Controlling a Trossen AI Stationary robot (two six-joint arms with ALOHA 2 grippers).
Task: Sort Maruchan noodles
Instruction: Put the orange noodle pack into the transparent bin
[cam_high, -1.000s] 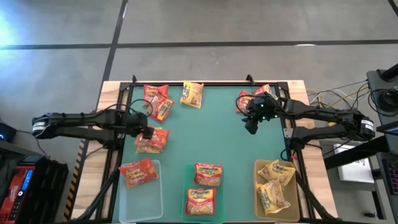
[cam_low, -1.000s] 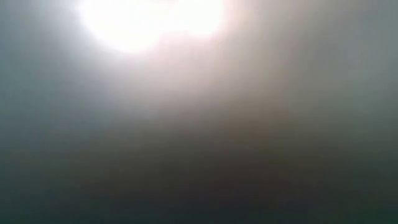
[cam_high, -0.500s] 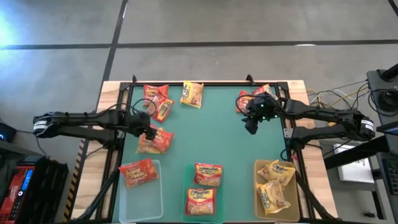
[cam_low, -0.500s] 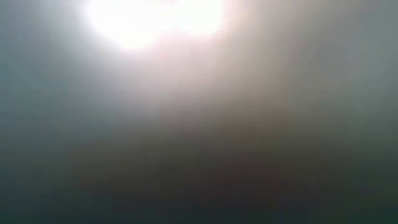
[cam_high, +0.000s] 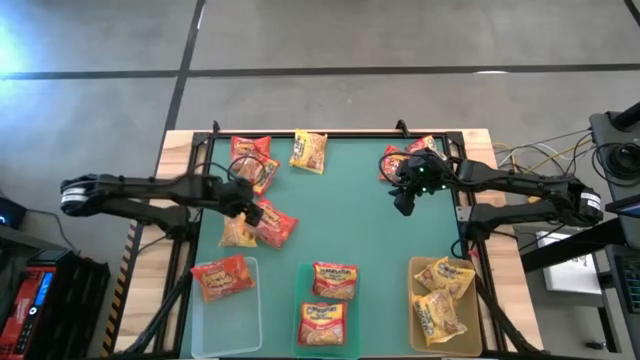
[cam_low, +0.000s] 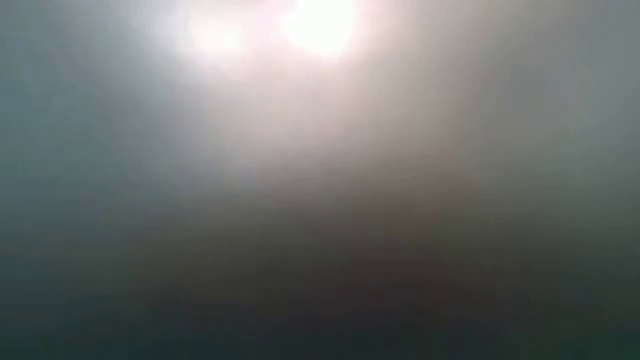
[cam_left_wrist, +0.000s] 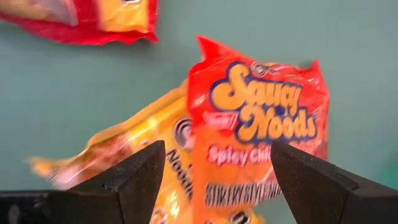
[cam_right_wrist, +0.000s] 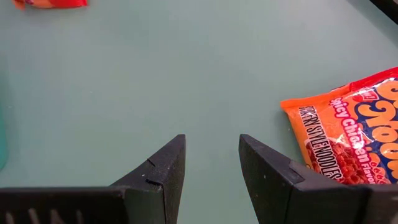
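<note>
Maruchan noodles packets lie scattered on the green mat. My left gripper (cam_high: 249, 211) is open over a red "Saucy Noods" packet (cam_left_wrist: 261, 124), which lies partly on a yellow packet (cam_left_wrist: 124, 155). Its fingers (cam_left_wrist: 140, 177) stand on either side of the red packet's near end. In the high view the red packet (cam_high: 278, 226) lies right of the yellow one (cam_high: 237, 233). My right gripper (cam_right_wrist: 211, 162) hovers at the far right (cam_high: 403, 205), open, with nothing between its fingers. An orange packet (cam_right_wrist: 348, 137) lies beside it. My left gripper comes at the red packet slanting down from the table's left, one finger on each side of its near end (cam_left_wrist: 217, 186). I cannot tell whether either finger touches it. The packet lies flat on the yellow packet and the mat.
Three bins line the near edge: a clear one (cam_high: 205, 320) holding a red packet, a green one (cam_high: 300, 335) with two packets inside, and one (cam_high: 415, 300) with yellow packets. More packets (cam_high: 252, 160) (cam_high: 308, 152) (cam_high: 408, 155) lie along the far edge. The low view shows only glare.
My left gripper has moved toward the table's right edge and rolled a little, staying open. The red packet has slid right and turned, coming mostly off the yellow packet, which has stayed in place.
</note>
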